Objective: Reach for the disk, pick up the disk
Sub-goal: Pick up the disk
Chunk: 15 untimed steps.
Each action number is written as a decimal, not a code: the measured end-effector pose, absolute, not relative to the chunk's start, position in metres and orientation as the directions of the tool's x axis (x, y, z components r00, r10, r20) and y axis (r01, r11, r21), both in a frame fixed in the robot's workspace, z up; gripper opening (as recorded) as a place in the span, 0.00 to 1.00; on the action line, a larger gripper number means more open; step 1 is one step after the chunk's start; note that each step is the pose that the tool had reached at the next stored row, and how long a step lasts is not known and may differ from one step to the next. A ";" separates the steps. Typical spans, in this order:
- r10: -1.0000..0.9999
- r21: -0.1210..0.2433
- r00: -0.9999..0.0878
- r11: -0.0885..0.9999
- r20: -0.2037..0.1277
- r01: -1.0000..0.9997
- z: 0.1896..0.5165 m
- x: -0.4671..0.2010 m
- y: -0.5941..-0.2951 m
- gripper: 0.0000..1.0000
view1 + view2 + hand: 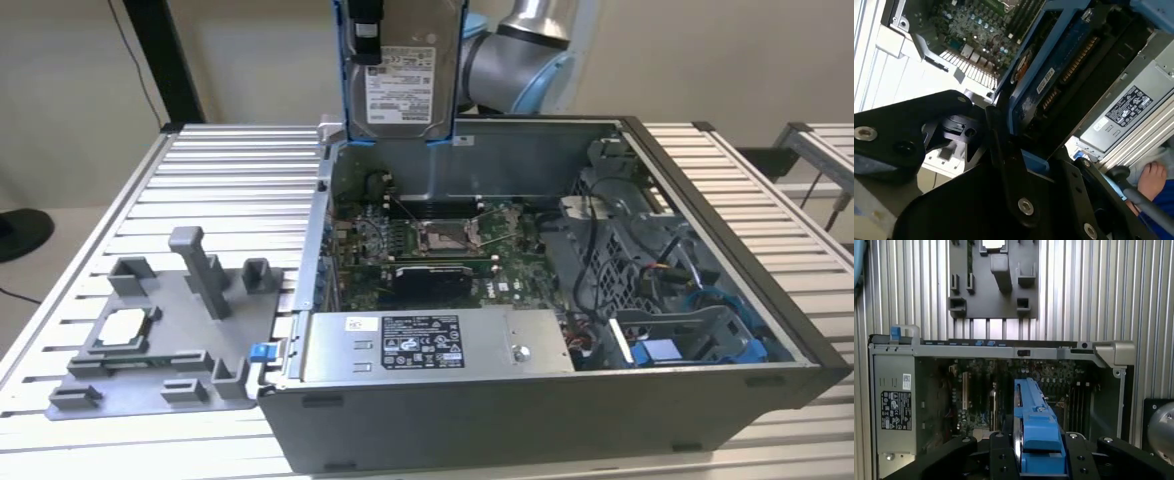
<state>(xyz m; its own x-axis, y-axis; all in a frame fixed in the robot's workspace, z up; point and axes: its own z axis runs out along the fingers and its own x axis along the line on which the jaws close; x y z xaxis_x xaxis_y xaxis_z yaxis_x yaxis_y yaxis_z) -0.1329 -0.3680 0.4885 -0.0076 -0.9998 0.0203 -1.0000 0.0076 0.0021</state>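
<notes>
Where the disk hangs: the flat silver-grey metal hard drive with blue plastic rails (400, 85) stands upright over the far wall of the case in the exterior view, its white label facing that camera. Nothing but the gripper carries it.
Disk, both wrist views: one blue rail seen edge-on (1035, 425); circuit side and connector row seen (1054, 70).
Gripper: black two-finger gripper (1036, 457), clamped on the disk, with a finger (999, 460) on either side of the blue rail and no gap visible.
Hold, judged: the grip is on plastic rails at one end, so the drive hangs as a long lever. An even squeeze and an upright drive let the weight pull straight down instead of twisting in the fingers.
Case: open dark-grey metal computer tower on its side (534, 410), below the disk, with a green motherboard (427, 235) inside and a silver labelled power-supply box (427, 345) at the near wall.
Risk, judged: the lower rail tips sit near the case's far rim, and I cannot tell if they are fully above it. A sideways swing could clip metal.
Table: ribbed aluminium top (227, 180). A grey plastic fixture tray (174, 385) sits to the exterior view's left of the case, holding a small square silver chip (123, 322), well apart from the disk.
Arm: grey robot arm with blue caps (521, 50), behind the disk.
</notes>
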 end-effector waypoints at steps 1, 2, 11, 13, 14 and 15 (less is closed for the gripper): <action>-1.000 0.002 -0.008 0.008 0.020 -1.000 0.489 -0.130 -0.368 0.00; -1.000 0.002 -0.008 0.008 0.020 -1.000 0.489 -0.127 -0.368 0.00; -1.000 0.002 -0.008 0.008 0.020 -1.000 0.489 -0.100 -0.368 0.00; -1.000 0.002 -0.008 0.008 0.020 -1.000 0.489 -0.093 -0.368 0.00; -1.000 0.002 -0.008 0.008 0.020 -1.000 0.489 -0.089 -0.368 0.00; -1.000 0.002 -0.008 0.008 0.020 -1.000 0.489 -0.086 -0.368 0.00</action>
